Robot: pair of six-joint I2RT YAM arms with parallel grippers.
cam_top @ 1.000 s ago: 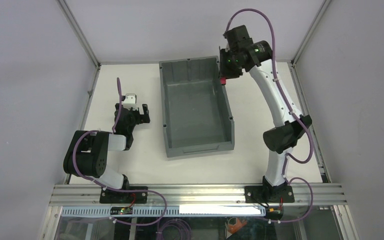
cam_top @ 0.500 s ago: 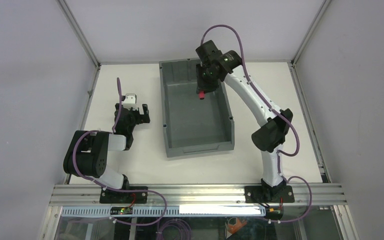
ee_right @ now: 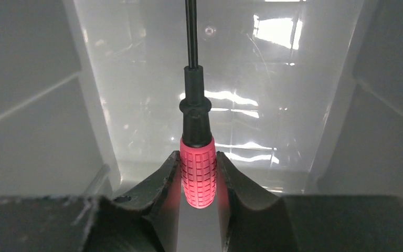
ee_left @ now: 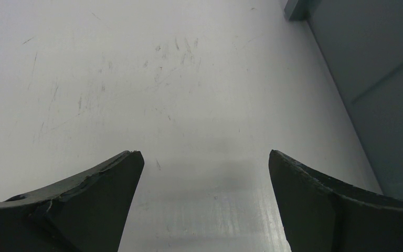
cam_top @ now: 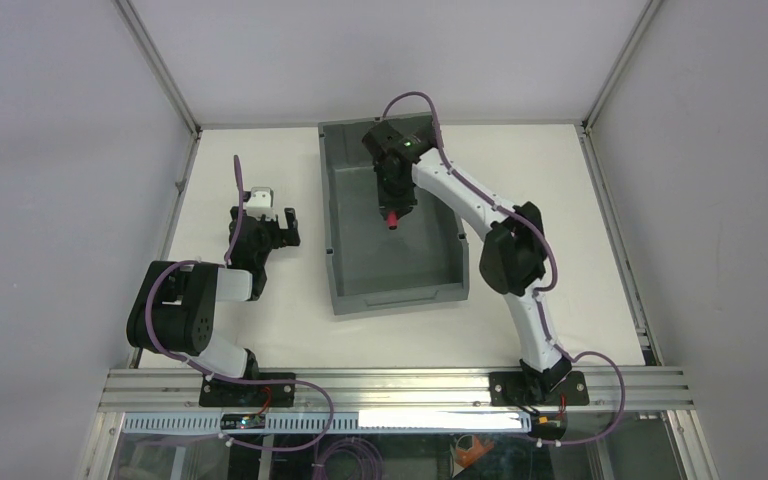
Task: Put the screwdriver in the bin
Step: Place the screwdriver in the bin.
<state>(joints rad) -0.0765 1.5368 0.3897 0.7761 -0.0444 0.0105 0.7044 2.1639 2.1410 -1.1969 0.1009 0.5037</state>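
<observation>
Table (cam_top: 280, 330): white, with the bin (cam_top: 400, 296) centred.
Right gripper (ee_right: 198, 158): you pinch the screwdriver (ee_right: 198, 181) handle — held above the bin floor for release.
Left gripper (ee_left: 204, 168): wide, empty.

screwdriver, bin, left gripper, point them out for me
screwdriver (ee_right: 198, 178): right wrist view, red handle
bin (cam_top: 355, 300): top external view, front wall
left gripper (ee_left: 204, 155): left wrist view, midway between fingertips

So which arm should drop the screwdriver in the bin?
The right one. The right pincer grips the screwdriver by its red handle, over the bin. The left pincer hangs open and empty over the table beside it.
</observation>
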